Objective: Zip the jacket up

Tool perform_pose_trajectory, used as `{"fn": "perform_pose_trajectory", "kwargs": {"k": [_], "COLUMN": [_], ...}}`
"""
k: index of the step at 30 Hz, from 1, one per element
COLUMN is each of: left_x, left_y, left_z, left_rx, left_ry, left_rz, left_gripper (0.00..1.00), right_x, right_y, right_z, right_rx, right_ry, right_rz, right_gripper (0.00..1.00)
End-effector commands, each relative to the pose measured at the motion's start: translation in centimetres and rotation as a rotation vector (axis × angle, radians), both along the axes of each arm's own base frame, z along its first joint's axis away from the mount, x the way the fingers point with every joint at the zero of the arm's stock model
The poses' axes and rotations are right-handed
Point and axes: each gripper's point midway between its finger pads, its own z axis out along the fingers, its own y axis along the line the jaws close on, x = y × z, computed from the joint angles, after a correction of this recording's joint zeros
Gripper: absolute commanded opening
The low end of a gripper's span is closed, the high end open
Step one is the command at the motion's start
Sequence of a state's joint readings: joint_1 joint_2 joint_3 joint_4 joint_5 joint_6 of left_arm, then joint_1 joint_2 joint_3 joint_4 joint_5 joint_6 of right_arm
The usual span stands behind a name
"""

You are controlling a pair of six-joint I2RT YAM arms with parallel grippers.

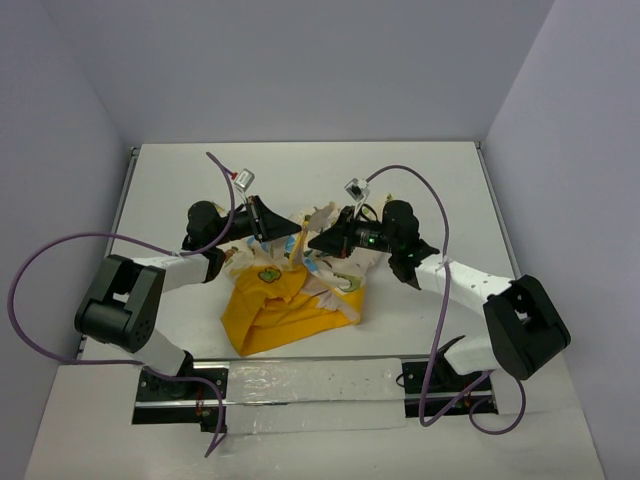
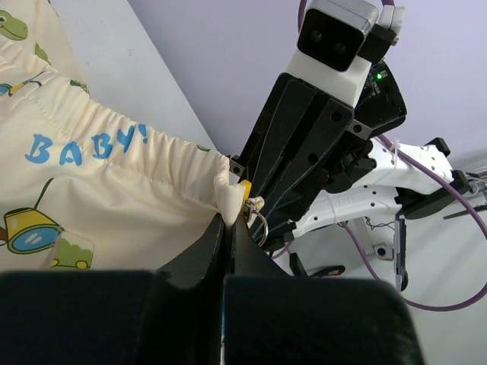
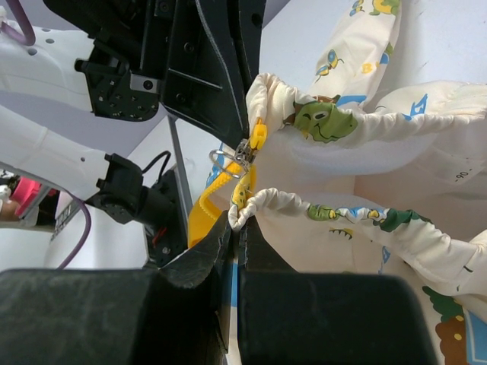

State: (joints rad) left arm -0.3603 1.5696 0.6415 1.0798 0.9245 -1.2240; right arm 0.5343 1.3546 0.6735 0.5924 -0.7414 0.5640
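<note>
The jacket (image 1: 285, 305) lies mid-table, yellow-orange panels forward, its cream cartoon-print hem lifted between both arms. My left gripper (image 1: 297, 240) is shut on one gathered hem corner (image 2: 227, 199), right beside the yellow zipper end and the metal slider ring (image 2: 259, 222). My right gripper (image 1: 312, 243) is shut on the other hem corner (image 3: 245, 214), just below the slider with its ring (image 3: 228, 161) and the yellow zipper tape (image 3: 204, 207). The two grippers face each other, tips almost touching. Cream fabric with "BABY!" print (image 2: 84, 146) covers the left part of the left wrist view.
White table (image 1: 300, 170) with raised edges, grey-lilac walls around. Purple cables (image 1: 60, 250) loop from both arms. A clear strip (image 1: 300, 382) runs along the near edge between the arm bases.
</note>
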Motion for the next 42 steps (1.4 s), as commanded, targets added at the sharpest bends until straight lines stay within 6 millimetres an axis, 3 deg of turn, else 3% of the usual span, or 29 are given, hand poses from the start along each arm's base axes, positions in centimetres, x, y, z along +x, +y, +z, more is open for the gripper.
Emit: {"fn": "perform_pose_trajectory", "kwargs": {"k": [1, 19, 42], "left_x": [-0.2, -0.8, -2.8], "left_y": [-0.4, -0.7, -1.0], "left_z": [1.6, 1.5, 1.2], "left_rx": [-0.022, -0.014, -0.041], "left_ry": [-0.079, -0.092, -0.130], "left_rz": [-0.033, -0.067, -0.123], "left_gripper": [0.00, 0.00, 0.00], "right_x": [-0.4, 0.0, 0.4], "right_y": [0.1, 0.4, 0.0], "right_z": [2.4, 2.1, 3.3], "right_rx": [0.052, 0.051, 0.074], "right_ry": [-0.097, -0.089, -0.114], "right_rz": [0.006, 0.005, -0.026], "right_gripper": [0.00, 0.00, 0.00]}}
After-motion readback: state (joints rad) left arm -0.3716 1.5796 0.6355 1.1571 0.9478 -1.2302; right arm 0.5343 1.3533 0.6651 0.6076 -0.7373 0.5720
